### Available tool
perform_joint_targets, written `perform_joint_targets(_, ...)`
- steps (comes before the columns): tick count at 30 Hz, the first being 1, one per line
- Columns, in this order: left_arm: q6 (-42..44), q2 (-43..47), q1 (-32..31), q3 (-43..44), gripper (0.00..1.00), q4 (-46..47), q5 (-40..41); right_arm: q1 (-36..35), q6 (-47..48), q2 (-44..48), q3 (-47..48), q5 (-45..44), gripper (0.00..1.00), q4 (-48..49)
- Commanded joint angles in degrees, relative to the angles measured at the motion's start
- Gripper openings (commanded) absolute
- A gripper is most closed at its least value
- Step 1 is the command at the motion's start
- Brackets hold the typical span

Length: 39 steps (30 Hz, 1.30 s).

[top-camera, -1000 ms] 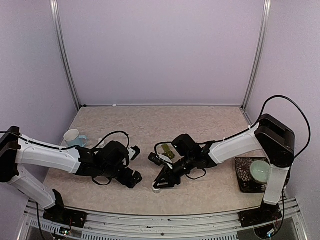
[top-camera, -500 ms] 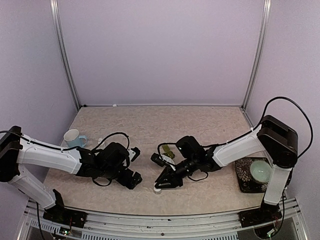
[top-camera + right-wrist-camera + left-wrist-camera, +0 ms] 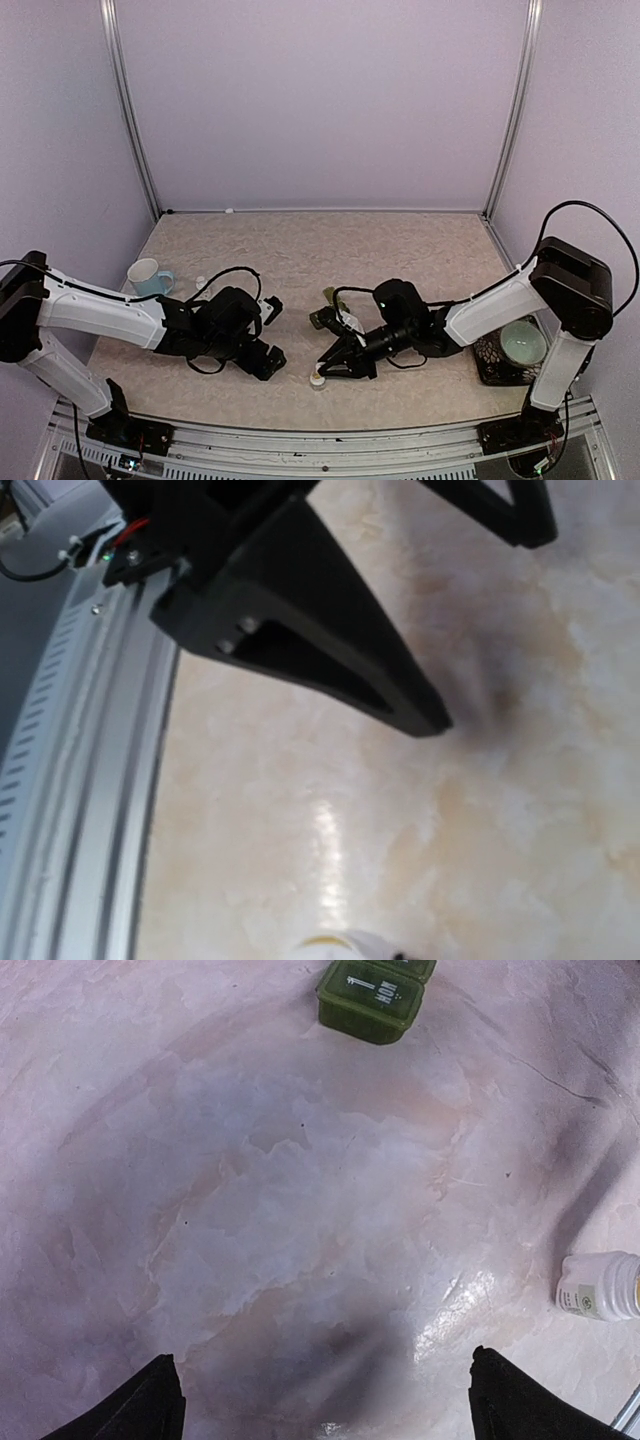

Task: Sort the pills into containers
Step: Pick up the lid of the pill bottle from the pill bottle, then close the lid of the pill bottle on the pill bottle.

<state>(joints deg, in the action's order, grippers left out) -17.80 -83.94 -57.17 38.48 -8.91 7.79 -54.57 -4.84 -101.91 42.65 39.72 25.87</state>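
**Top external view:** The left gripper (image 3: 267,333) is seen low over the table (image 3: 300,250), its fingers spread wide with nothing between them. Opposite it, the right gripper (image 3: 333,362) is seen with its fingers drawn near each other, a slim gap left between. A small white bottle (image 3: 317,379) stands at the right fingertips, toward the near edge; whether it is touched or gripped cannot be told. The dark green containers (image 3: 328,297) lie just behind the right fingers, partly hidden by that wrist. Open table is left behind both grippers, toward the back wall.

**Left wrist view:** The fingertips (image 3: 150,1405) are shown at the lower corners, far apart, over bare table. The containers (image 3: 372,998) lie well ahead of them, cut off by the top edge; "1" and "MON" can be read on the nearest lid. The white bottle (image 3: 598,1287) is seen beyond the right-hand fingertip; its label is too small to be read.

**Right wrist view:** The left gripper's dark fingers (image 3: 330,630) are shown apart, with only bare table between. The bottle's top is glimpsed at the bottom edge. The metal rail (image 3: 80,730) of the near edge runs close beside the fingers.
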Motion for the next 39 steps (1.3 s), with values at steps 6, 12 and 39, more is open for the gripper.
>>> perform_joint_targets(6,-0.6,-0.8,-0.7,-0.9,0.97,2.0,-0.2,-2.0,2.8,1.7,-4.3,-6.7,0.25,11.0)
perform_joint_targets(12,-0.6,-1.0,-0.8,-0.9,0.97,2.2,-0.1,-4.0,3.8,1.6,-5.3,-8.0,0.25,14.2)
perform_joint_targets(39,-0.4,-0.3,-0.8,-0.3,0.97,1.2,0.3,-7.0,8.9,-1.3,-6.0,-13.6,0.25,12.3)
